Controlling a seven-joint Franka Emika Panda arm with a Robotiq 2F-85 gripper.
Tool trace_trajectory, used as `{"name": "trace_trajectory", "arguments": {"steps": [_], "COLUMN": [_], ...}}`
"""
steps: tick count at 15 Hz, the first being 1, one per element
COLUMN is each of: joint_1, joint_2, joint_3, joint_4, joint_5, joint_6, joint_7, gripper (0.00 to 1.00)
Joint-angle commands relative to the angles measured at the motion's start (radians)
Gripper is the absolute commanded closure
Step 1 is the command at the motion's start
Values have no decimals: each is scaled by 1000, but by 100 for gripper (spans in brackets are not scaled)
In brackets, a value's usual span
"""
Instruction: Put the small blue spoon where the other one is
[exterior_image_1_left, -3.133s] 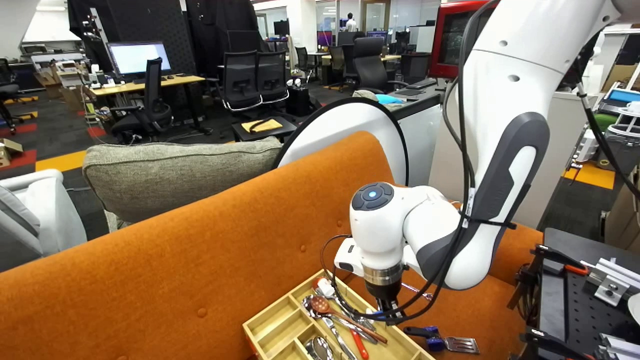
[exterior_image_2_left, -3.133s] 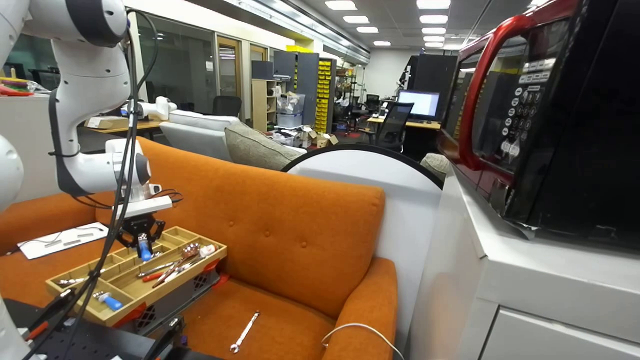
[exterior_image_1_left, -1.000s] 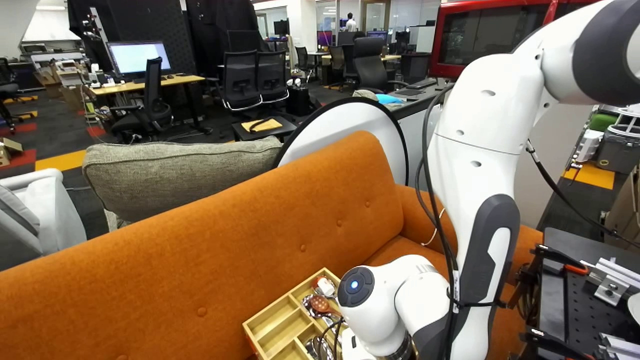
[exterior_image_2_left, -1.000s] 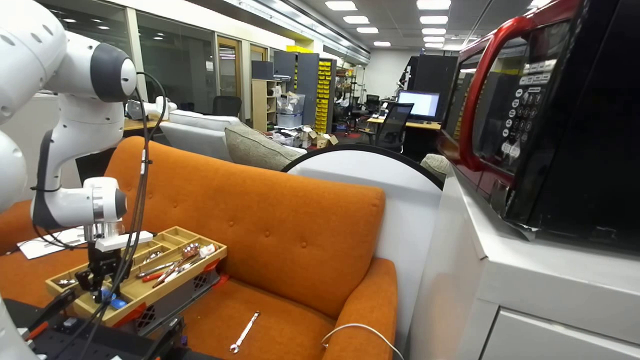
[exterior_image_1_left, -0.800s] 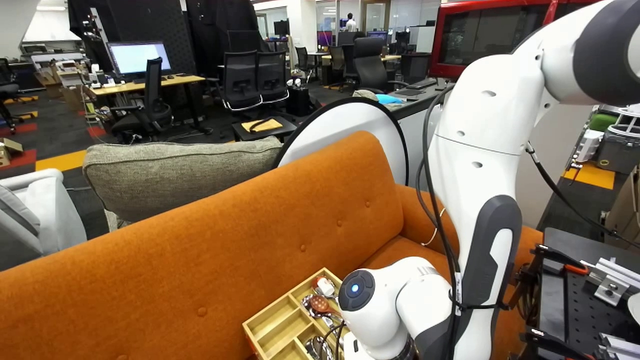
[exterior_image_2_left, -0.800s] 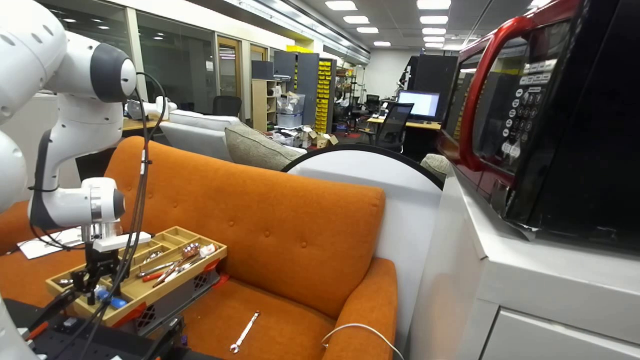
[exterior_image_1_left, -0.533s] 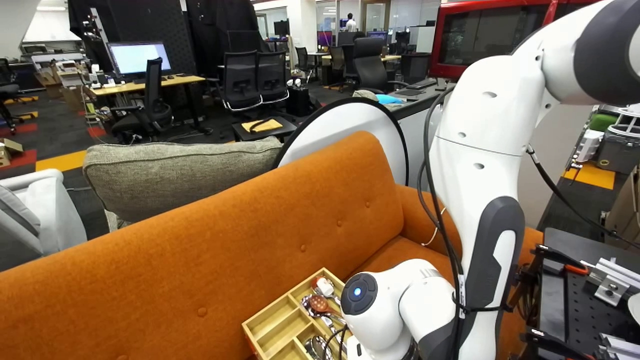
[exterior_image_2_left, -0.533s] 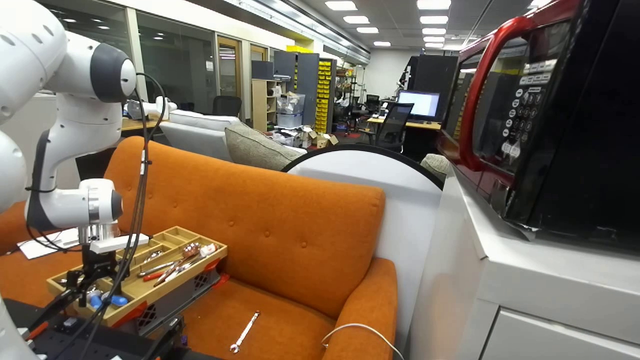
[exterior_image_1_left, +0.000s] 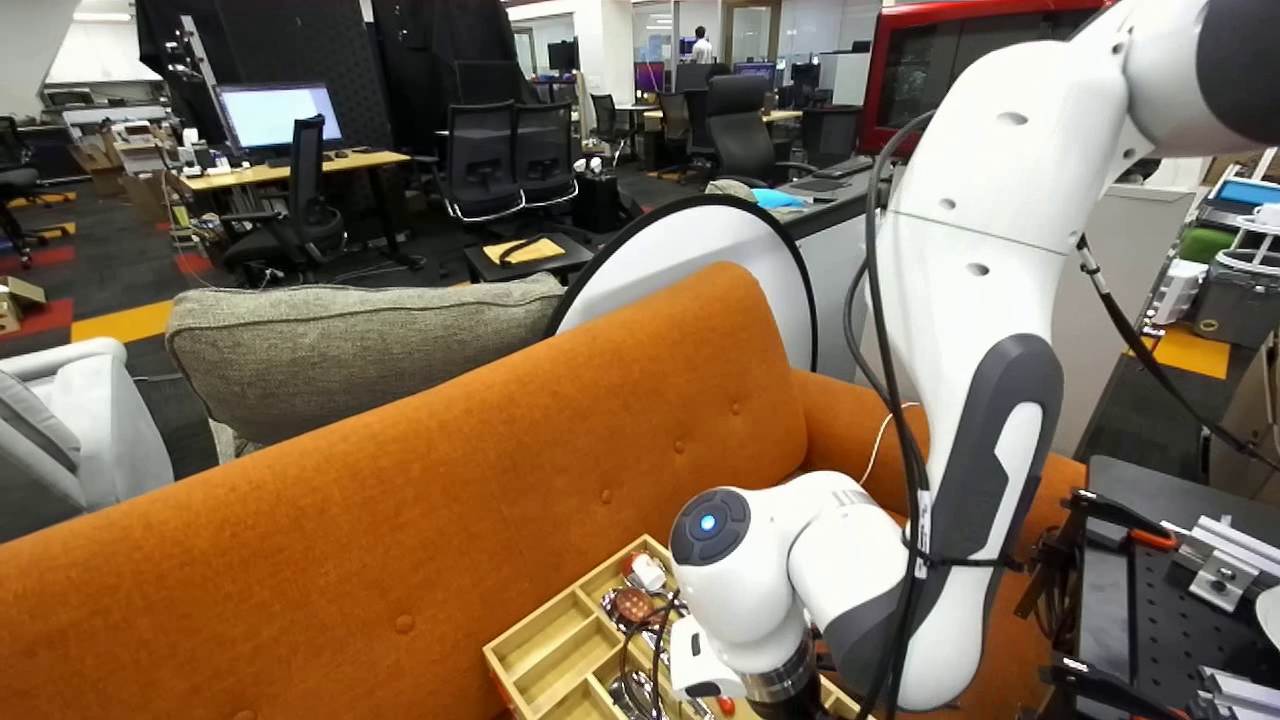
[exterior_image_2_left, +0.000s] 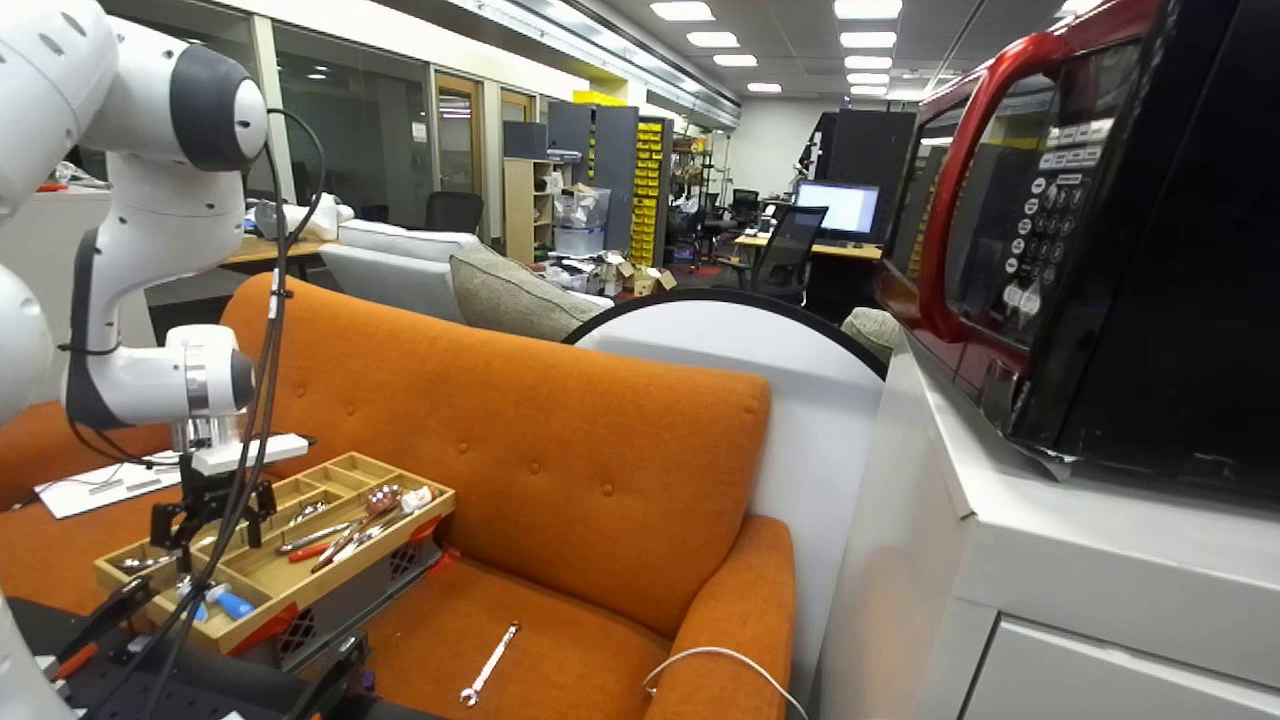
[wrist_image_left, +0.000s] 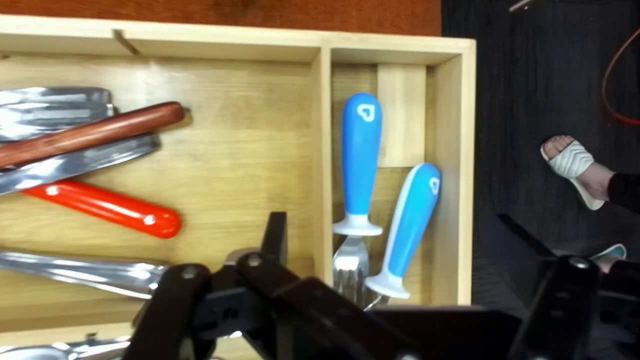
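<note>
one tool (wrist_image_left: 393, 220), its two fingers (wrist_image_left: 276, 235) spread apart, at the lower middle and lower right in the wrist view. between them, right of centre, one spoon (wrist_image_left: 411, 225) and one fork (wrist_image_left: 361, 155) lie in the end compartment (wrist_image_left: 402, 120) of one tray (wrist_image_left: 467, 175), the fork on the left. left of these, in the larger compartment (wrist_image_left: 240, 150): one red handle (wrist_image_left: 110, 207), one brown handle (wrist_image_left: 95, 132), at least three silver pieces (wrist_image_left: 85, 274). far right, two feet (wrist_image_left: 570, 162). in an exterior view, one wrench (exterior_image_2_left: 490, 665) at lower centre on one sofa (exterior_image_2_left: 530, 420).

the spoon is slim and lies aslant, top to the right: bright blue handle, white along its left edge, white heart near the top, flared white collar, a sliver of silver metal; the rest is hidden by the tool.
</note>
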Motion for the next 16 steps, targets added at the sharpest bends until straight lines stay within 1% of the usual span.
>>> {"name": "trace_trajectory", "arguments": {"steps": [1,4,9,11,12,14,16], "joint_1": [-20,-21,-11,-15,-17,-17,-15], "joint_2": [-90,-150,-244,-288,-232,-265,-271], "joint_3": [-4,-16,-68,-87,-72,-83,-83], "joint_4": [-66,-103,-193,-238,-173,-206,-214], "joint_5": [-17,-13,-4,11,5,6,7], "joint_6": [53,94,178,191,148,155,159], "joint_7": [29,67,205,262,209,241,250], "gripper": [0,0,0,0,0,0,0]}}
